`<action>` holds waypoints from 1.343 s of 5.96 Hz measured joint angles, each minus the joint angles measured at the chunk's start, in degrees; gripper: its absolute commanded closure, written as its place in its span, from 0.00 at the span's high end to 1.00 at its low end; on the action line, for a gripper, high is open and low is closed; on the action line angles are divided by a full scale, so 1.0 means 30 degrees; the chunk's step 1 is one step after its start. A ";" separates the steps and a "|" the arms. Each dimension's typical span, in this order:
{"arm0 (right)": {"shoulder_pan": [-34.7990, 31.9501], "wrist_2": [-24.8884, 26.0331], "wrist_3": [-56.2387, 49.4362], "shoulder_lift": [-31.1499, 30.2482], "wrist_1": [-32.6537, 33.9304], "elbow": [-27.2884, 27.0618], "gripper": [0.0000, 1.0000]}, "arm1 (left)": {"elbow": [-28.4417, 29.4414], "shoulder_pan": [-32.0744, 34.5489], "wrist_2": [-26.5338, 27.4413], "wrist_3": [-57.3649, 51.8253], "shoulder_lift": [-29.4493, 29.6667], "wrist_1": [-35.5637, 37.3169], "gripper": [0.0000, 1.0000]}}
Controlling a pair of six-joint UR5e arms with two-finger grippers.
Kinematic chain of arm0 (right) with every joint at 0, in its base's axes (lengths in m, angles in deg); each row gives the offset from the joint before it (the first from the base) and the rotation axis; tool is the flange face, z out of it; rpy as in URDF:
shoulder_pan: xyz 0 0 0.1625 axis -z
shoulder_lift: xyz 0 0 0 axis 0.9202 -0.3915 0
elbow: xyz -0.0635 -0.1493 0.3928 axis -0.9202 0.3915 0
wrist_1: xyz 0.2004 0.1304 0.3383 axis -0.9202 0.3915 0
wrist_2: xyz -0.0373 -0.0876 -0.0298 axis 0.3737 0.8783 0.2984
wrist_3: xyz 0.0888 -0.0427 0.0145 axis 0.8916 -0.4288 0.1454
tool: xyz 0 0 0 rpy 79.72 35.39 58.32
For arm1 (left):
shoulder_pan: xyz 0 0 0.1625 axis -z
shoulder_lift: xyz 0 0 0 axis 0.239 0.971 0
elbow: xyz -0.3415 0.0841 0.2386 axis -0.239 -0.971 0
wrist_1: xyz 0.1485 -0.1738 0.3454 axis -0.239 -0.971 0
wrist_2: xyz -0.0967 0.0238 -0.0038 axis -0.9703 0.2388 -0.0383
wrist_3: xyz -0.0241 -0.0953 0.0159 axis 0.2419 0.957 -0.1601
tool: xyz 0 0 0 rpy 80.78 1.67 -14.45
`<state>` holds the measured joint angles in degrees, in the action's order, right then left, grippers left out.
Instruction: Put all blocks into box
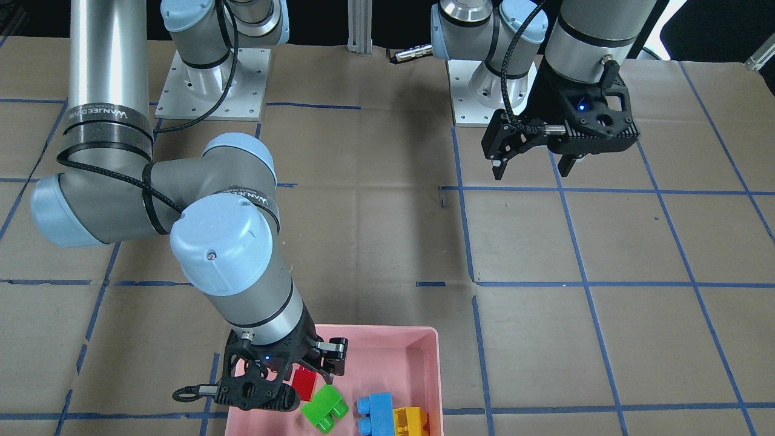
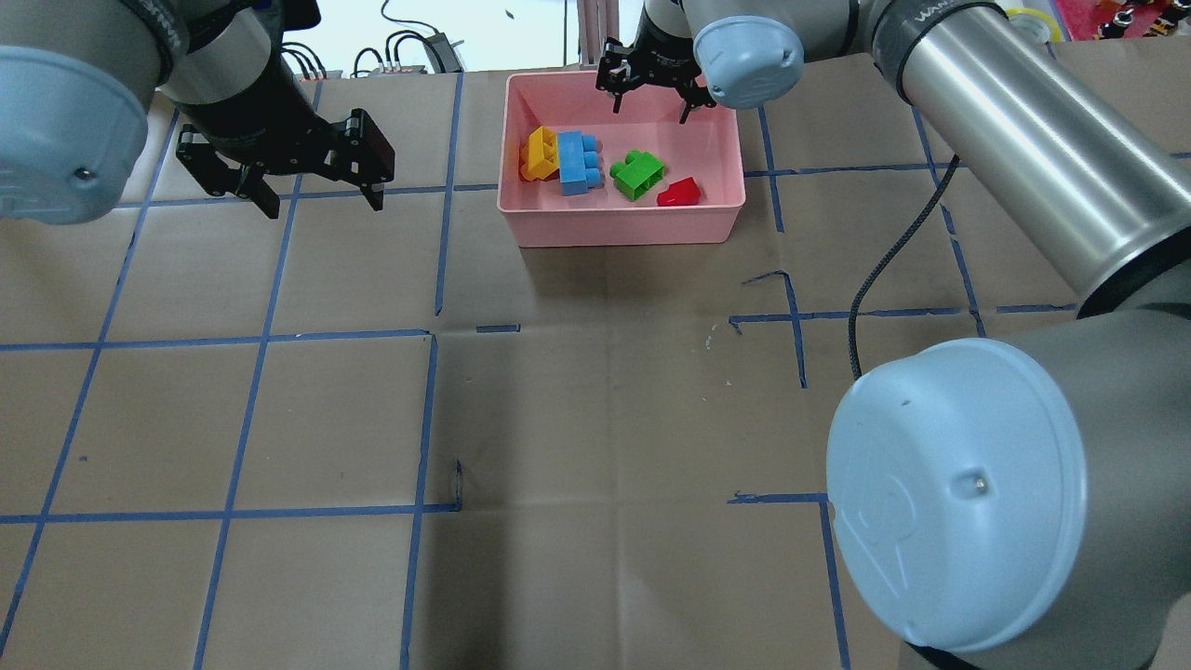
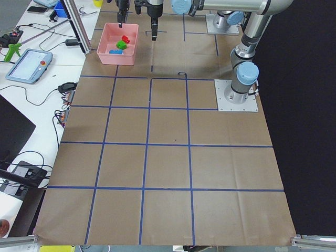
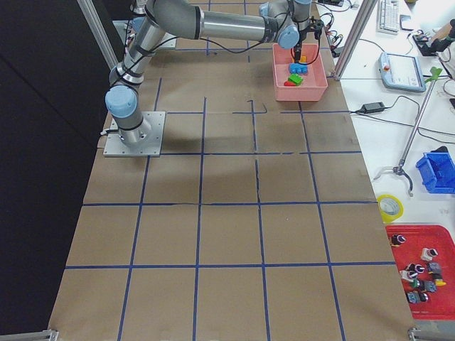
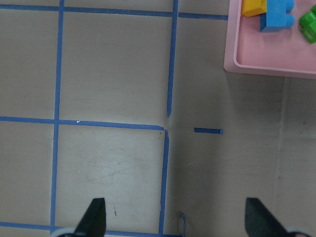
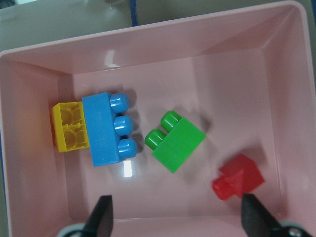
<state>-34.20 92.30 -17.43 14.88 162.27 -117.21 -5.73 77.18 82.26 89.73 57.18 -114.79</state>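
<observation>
The pink box (image 2: 530,223) stands at the table's far side. All four blocks lie inside it: yellow (image 2: 538,152) touching light-blue (image 2: 577,163), then green (image 2: 637,174) and red (image 2: 679,192). My right gripper (image 2: 651,110) hangs open and empty above the box's far part. In the right wrist view, its fingertips (image 6: 102,217) frame the yellow (image 6: 71,127), blue (image 6: 106,129), green (image 6: 175,141) and red (image 6: 239,177) blocks from above. My left gripper (image 2: 321,203) is open and empty over bare table, left of the box; the left wrist view (image 5: 177,217) shows the box corner (image 5: 256,69).
Brown paper with a blue tape grid covers the table (image 2: 595,419). The arms' base plates (image 1: 212,91) sit at the robot's edge. My right arm's elbow (image 2: 958,502) looms over the near right. A bench with a tablet (image 3: 29,65) lies beyond the box.
</observation>
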 measured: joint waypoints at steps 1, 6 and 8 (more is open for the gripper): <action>0.0050 0.0010 -0.0008 -0.0100 -0.0072 -0.0005 1.00 | 0.0056 -0.0022 0.0022 -0.0083 0.0031 0.0101 0.99; 0.1607 0.2014 -0.5877 -0.6148 -1.1485 -0.0776 1.00 | 0.1156 -0.0431 -0.0075 -0.0415 0.0719 -0.0237 1.00; 0.1818 0.2022 -0.6409 -0.9244 -1.3767 -0.3503 1.00 | 0.1136 -0.0307 -0.0151 -0.0492 0.0778 -0.0287 1.00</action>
<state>-28.75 98.37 -36.65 -12.85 120.97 -127.72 -2.33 76.26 81.80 88.25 59.51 -115.65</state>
